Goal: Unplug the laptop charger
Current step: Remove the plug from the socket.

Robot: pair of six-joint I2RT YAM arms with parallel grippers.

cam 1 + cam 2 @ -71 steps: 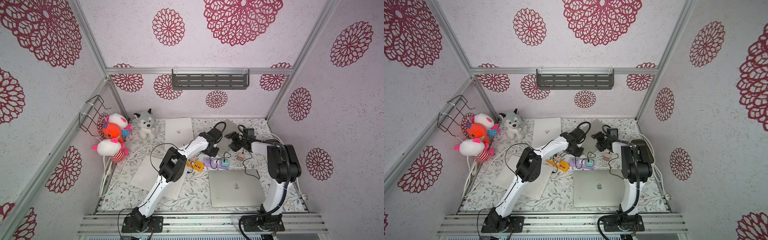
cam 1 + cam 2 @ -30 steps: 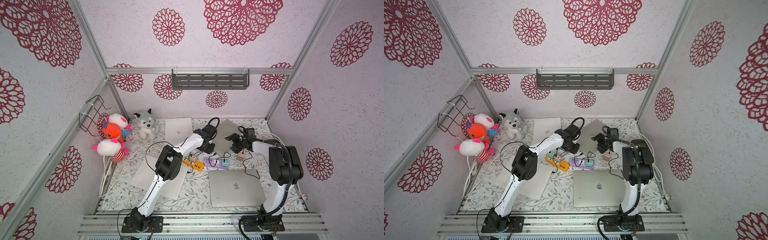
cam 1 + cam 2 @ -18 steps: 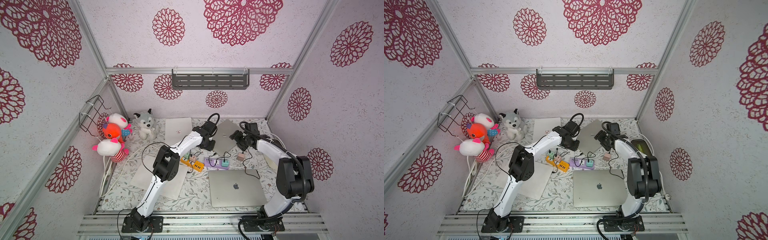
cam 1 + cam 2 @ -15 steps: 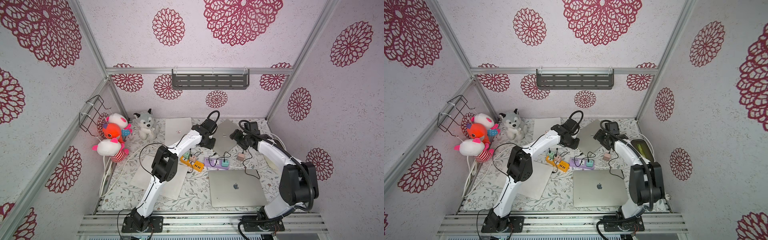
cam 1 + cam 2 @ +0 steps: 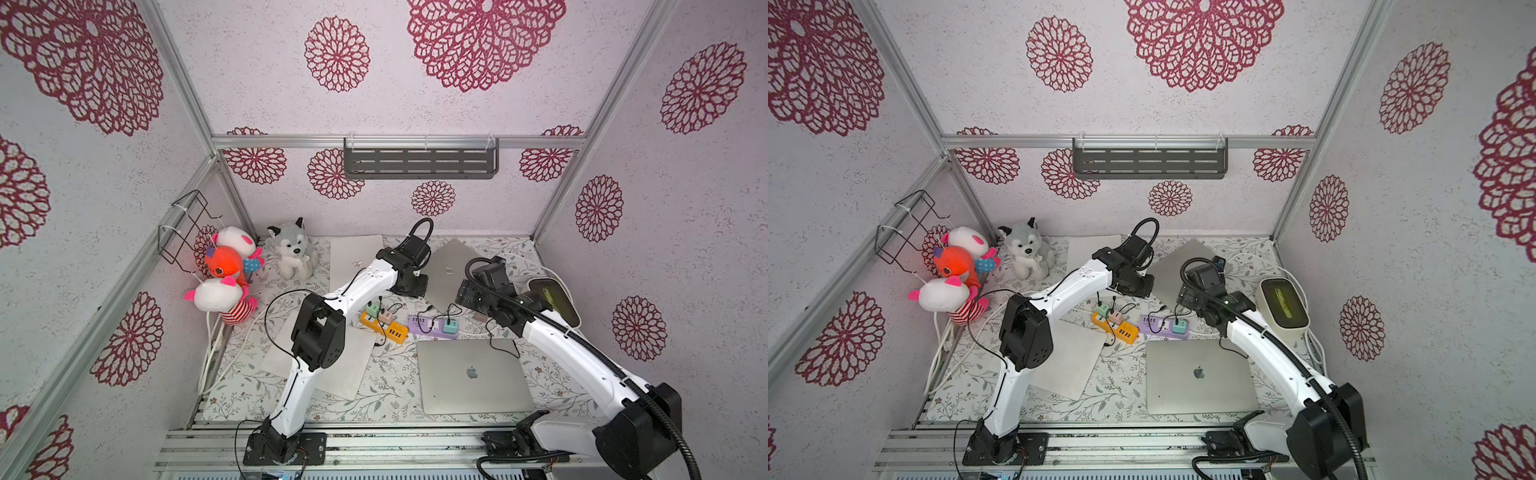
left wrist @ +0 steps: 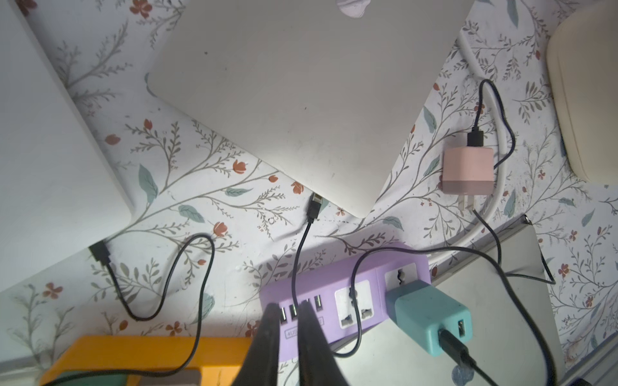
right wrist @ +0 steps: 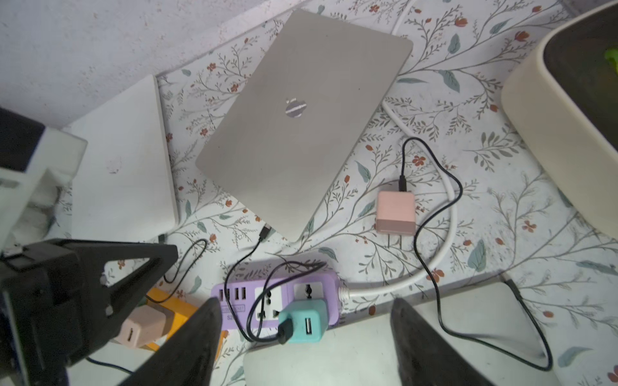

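The left claw (image 6: 290, 310), nearly closed on nothing, hangs above the purple power strip (image 6: 317, 280), from which the black charger cable (image 6: 298, 254) runs to the charger plug (image 6: 314, 203), lying free on the bench (image 6: 200, 187), its long axis and tip aimed at the laptop (image 6: 301, 83) corner just beside it; the right claw (image 7: 306, 302) gapes empty.
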